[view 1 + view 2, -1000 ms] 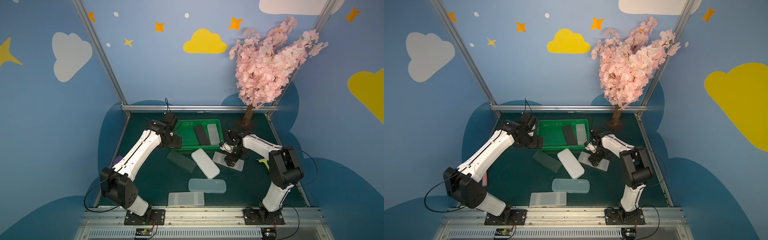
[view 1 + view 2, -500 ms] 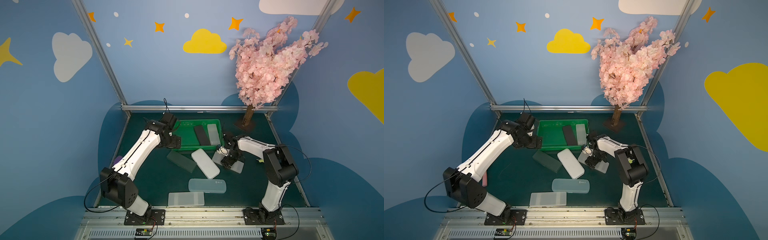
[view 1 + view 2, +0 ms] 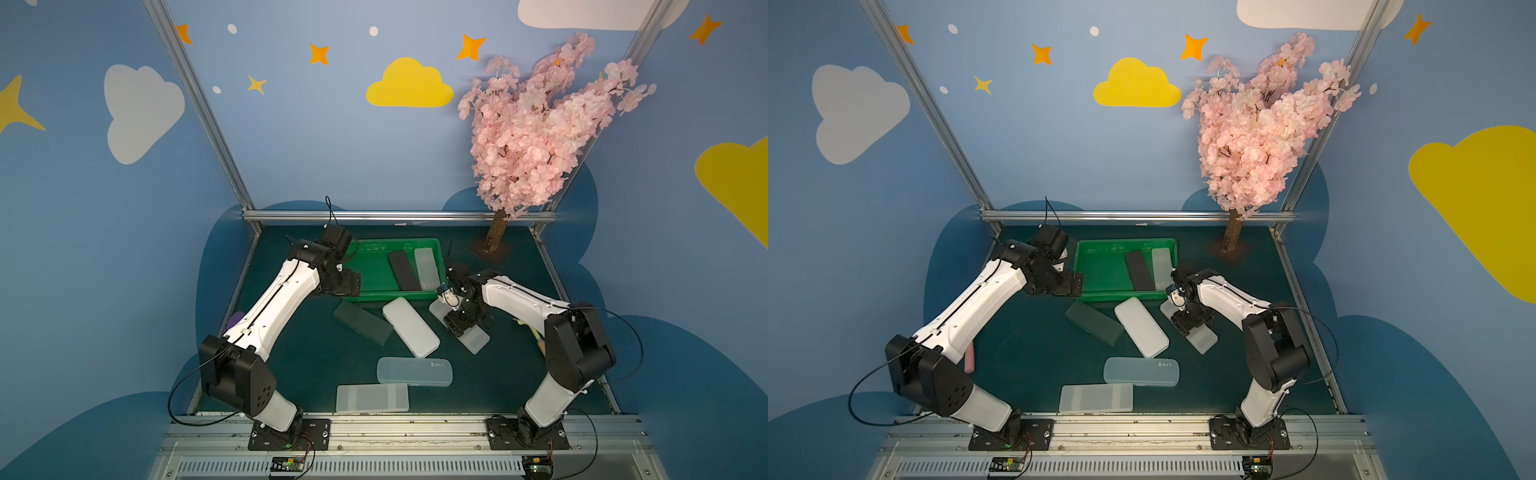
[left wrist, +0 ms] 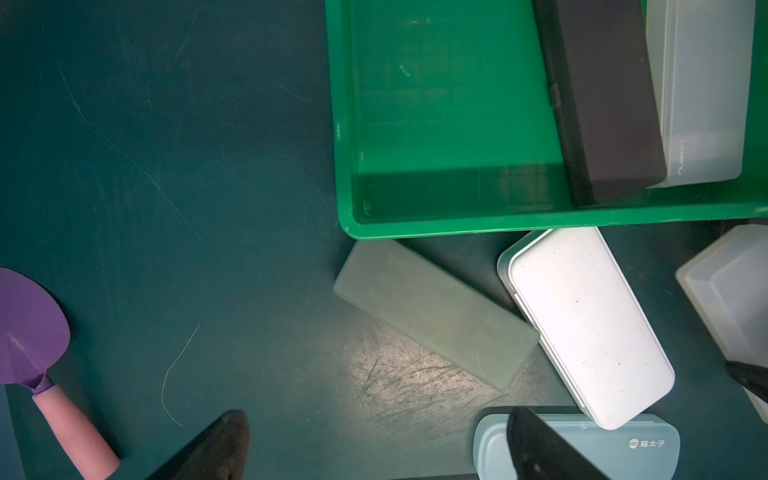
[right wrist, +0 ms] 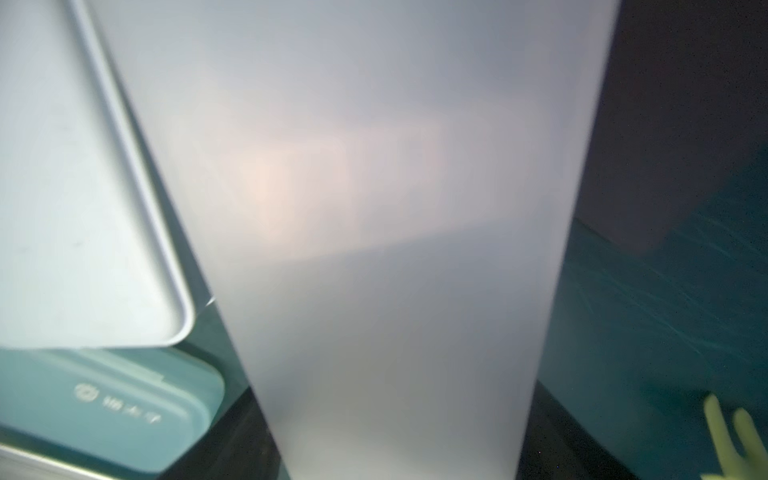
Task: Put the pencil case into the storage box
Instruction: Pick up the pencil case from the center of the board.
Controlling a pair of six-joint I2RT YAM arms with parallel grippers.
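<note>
Left pincer [image 3: 351,284] apart by storage box [image 3: 374,270] rim; right pincer [image 3: 459,328] over pencil case [image 3: 474,341], grip unclear.

A frosted translucent white rectangular plastic pencil case [image 4: 702,83], lying in the shallow bright green plastic tray [image 4: 415,224] well apart from the left claw [image 4: 374,432], carried the small pale word "nusign" near one short end. The pale blue rounded plastic pencil case [image 4: 648,457], partly hidden behind one of that claw's fingers [image 4: 540,453], bore a white round logo and the characters "猫太子"; in the right wrist view its print was blurred but still visible. Faint raised lettering on the opaque white rounded pencil case [image 4: 582,324] just beside the blue one could not be read.
</note>
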